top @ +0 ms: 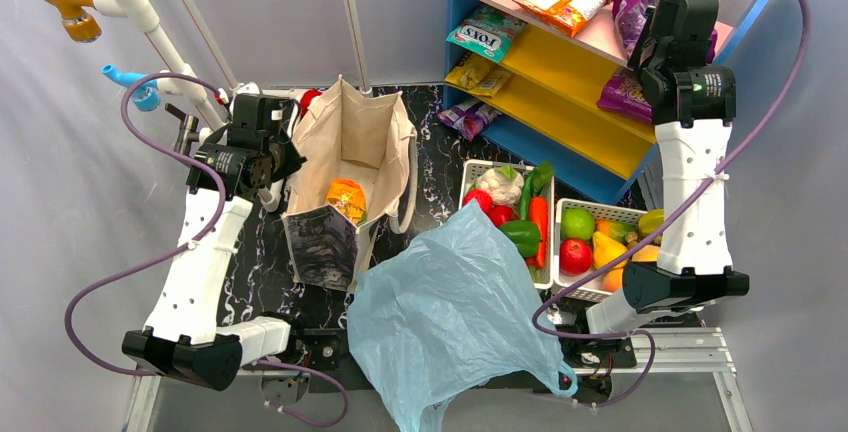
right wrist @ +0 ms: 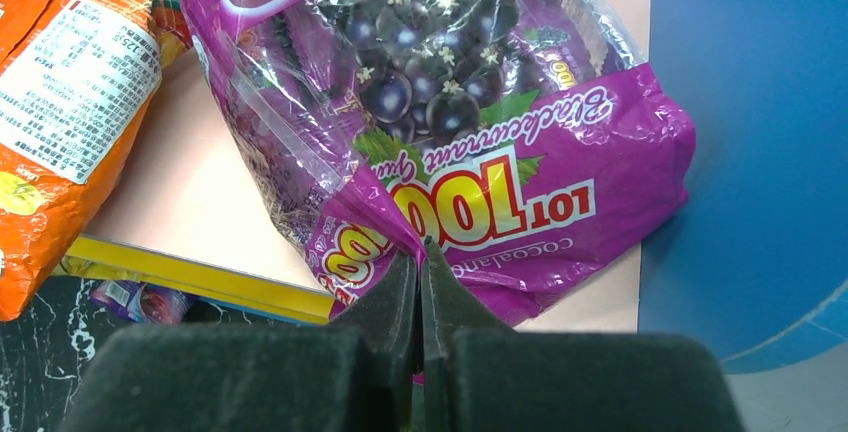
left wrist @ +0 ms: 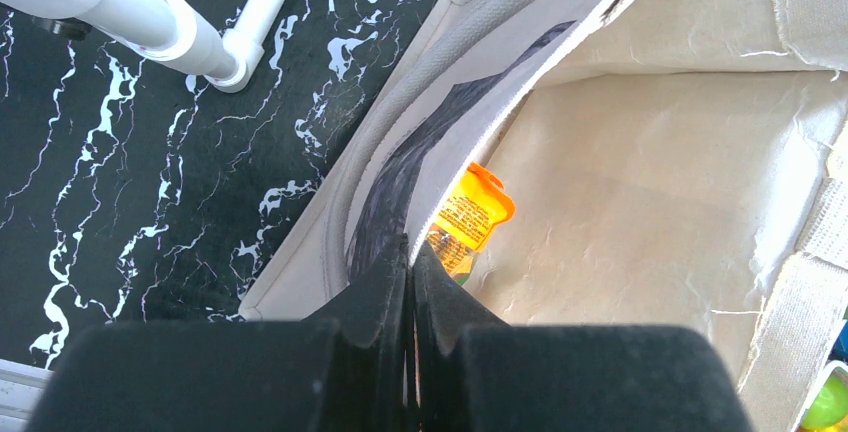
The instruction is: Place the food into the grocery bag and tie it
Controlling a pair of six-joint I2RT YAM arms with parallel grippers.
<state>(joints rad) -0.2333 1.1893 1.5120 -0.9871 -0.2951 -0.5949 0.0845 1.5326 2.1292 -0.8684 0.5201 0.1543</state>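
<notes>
Thin blue film makes up the grocery bag (top: pixel 450 312): light, crinkly, slippery and limp, so I judge it will sag shut unless I take it by a handle loop or the edge of its mouth. It lies crumpled on the bench (top: pixel 440 142), well apart from both end effectors and back near my bases. The food sits in two white baskets (top: pixel 470 165) (top: pixel 562 205) just beyond the bag. The red round fruit (top: pixel 575 255) and the green one (top: pixel 577 223) look firm and smooth; I would pinch them across the middle, though they may roll. My left end effector (left wrist: pixel 411 252) is fully closed, its tips at the rim of the beige canvas tote (left wrist: pixel 650 182), which holds an orange packet (left wrist: pixel 470 212). My right end effector (right wrist: pixel 421 257) is closed too, its tips at the lower edge of a purple sweets pack (right wrist: pixel 480 152) on the pink shelf (right wrist: pixel 200 192). Each end effector pinches the thin edge at its tips.
</notes>
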